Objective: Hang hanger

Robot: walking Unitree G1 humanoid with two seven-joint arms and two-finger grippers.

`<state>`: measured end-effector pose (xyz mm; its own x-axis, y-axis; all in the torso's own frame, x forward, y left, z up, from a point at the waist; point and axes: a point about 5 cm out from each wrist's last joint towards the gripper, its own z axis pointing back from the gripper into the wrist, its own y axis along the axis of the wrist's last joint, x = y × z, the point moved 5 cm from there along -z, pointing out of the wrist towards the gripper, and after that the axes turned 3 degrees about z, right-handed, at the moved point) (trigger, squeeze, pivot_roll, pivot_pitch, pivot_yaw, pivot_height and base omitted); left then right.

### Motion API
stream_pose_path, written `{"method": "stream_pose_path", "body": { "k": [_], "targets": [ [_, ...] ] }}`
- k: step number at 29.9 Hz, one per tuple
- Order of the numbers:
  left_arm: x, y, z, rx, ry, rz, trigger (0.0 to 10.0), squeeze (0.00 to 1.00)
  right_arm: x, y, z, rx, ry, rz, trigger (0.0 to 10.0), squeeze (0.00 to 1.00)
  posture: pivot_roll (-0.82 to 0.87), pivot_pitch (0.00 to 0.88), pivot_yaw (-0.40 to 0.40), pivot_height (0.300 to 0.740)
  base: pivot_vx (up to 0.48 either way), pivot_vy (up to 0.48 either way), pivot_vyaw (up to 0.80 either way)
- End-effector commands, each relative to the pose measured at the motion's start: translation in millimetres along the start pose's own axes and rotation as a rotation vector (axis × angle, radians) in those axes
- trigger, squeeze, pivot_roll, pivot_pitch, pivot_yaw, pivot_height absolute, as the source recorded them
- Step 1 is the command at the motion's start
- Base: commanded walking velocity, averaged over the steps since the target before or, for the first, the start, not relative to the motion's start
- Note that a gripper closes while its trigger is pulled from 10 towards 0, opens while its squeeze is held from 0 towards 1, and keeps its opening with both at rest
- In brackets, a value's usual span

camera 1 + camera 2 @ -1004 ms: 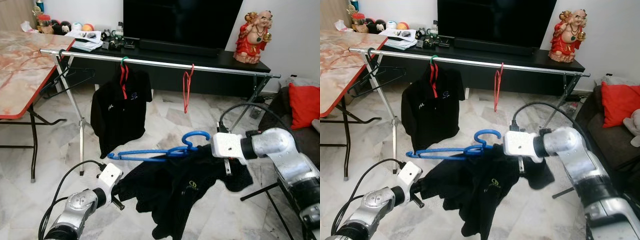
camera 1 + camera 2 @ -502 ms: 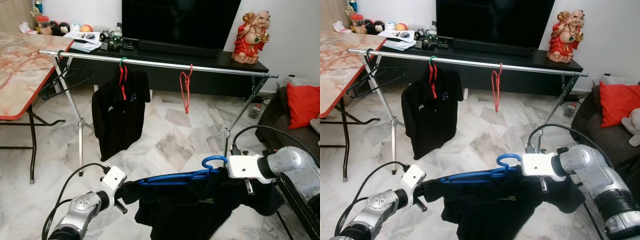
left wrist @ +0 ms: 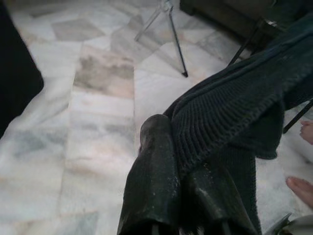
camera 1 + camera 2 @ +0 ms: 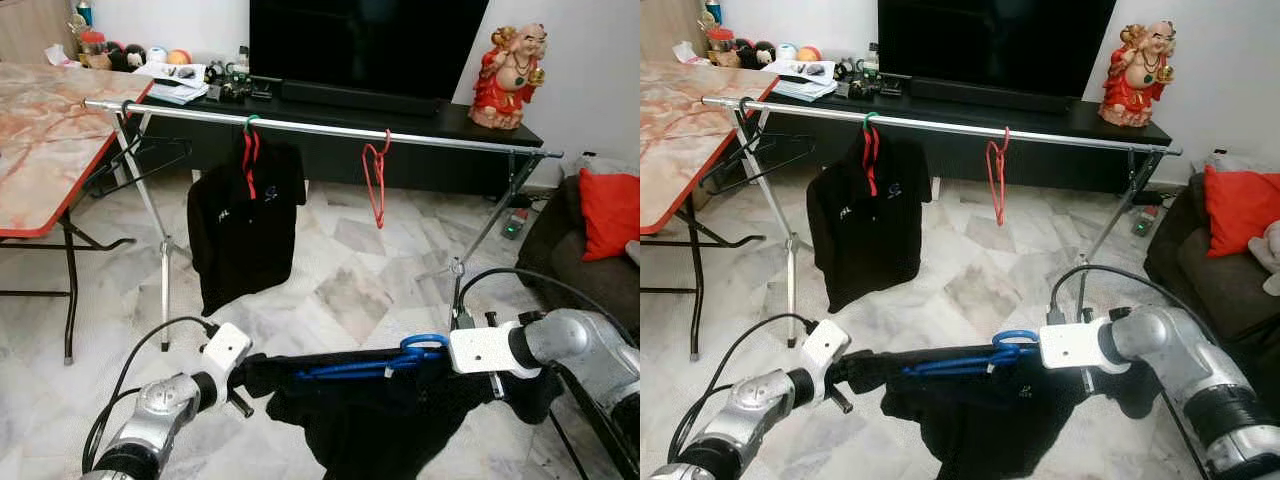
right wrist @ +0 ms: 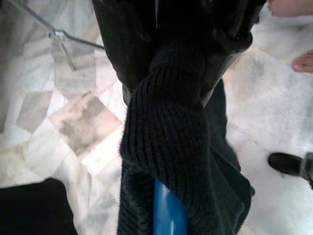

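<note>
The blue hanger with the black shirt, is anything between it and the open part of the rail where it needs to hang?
Nothing visible blocks it. The blue hanger is held low between both grippers, and the stretch of rail right of the red hanger is bare, with only open floor below.

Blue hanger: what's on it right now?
A black shirt is draped over the blue hanger, stretched between the left end effector and right end effector. The hook and one bar show; the rest is covered.

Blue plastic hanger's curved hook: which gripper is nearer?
Right. The right gripper sits beside the blue plastic hanger's hook, clamping the black knit shirt; the left gripper holds the opposite shoulder.
</note>
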<state>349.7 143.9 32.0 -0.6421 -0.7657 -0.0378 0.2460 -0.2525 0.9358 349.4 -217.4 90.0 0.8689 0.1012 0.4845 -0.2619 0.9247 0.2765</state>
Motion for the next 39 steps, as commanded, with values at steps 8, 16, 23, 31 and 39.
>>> {"method": "stream_pose_path", "body": {
  "k": [8, 16, 23, 31, 39],
  "targets": [
    [12.1, 19.9, 9.5, 0.067, -0.170, 0.010, 0.0, 0.00, 1.4, -9.6, -11.3, -0.025, -0.114, -0.082, 0.0, 0.00, -0.02, 0.017, -0.095, 0.740, 0.000, 0.000, 0.00],
    [46.0, 63.6, 18.0, 0.206, -0.402, -0.004, 0.0, 0.00, -16.9, 0.4, -40.2, 0.008, -0.138, -0.149, 0.0, 0.00, 0.01, 0.000, -0.089, 0.740, 0.000, 0.000, 0.00],
    [67.9, 92.0, 27.4, 0.279, -0.520, -0.030, 0.0, 0.00, -22.9, 15.3, -61.0, 0.069, -0.193, -0.283, 0.0, 0.00, 0.02, 0.000, -0.066, 0.740, 0.000, 0.000, 0.00],
    [103.2, 96.4, 46.2, 0.261, -0.717, -0.020, 0.4, 0.29, 6.3, 37.7, -66.5, 0.196, -0.386, -0.493, 0.0, 0.00, 0.03, 0.000, -0.042, 0.740, 0.000, 0.000, 0.00],
    [127.6, 98.4, 59.8, 0.234, -0.828, -0.039, 10.0, 0.29, 30.8, 64.5, -68.2, 0.311, -0.477, -0.606, 0.0, 0.00, 0.05, 0.000, -0.029, 0.740, 0.000, 0.000, 0.00]
  ]
}}
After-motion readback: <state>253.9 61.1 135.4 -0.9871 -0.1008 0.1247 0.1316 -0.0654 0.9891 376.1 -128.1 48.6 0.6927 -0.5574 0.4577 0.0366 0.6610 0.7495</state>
